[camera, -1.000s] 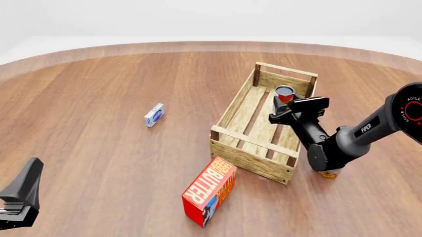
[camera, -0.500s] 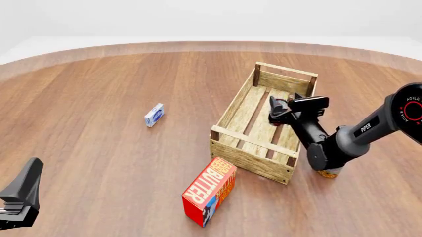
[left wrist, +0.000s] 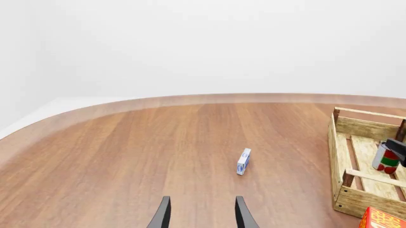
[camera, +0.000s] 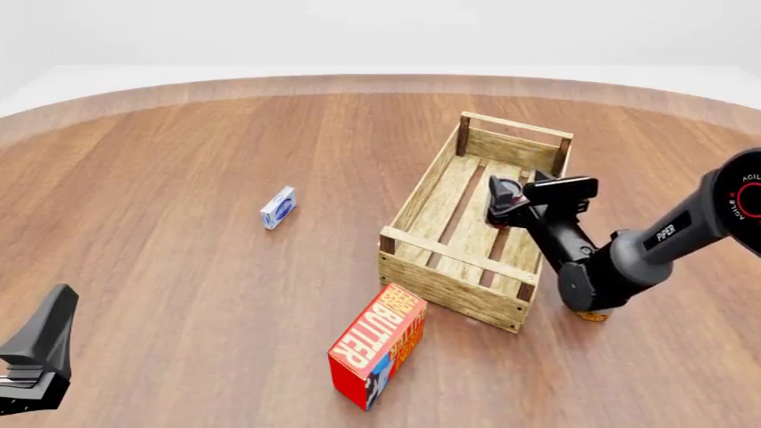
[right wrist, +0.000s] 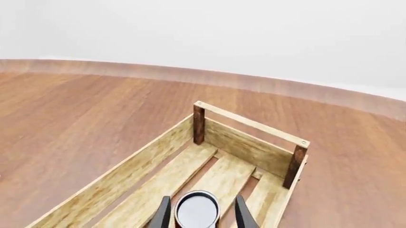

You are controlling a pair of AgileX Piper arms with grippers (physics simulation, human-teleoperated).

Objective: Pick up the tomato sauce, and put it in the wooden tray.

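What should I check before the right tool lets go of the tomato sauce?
1. Tomato sauce between the right tool fingers: ok.
2. Can inside the wooden tray walls: ok, seen from the left wrist view too.
3. Can bottom resting on the slats: cannot tell, contact hidden.
4. Can upright: ok, silver top faces up.
5. Left tool away from the tray: ok, open and holding nothing.
6. Butter box outside the tray, not in the way: ok.

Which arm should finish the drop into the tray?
Right. The right gripper already has the tomato sauce between its fingers, down inside the wooden tray. The left gripper is open, far off.
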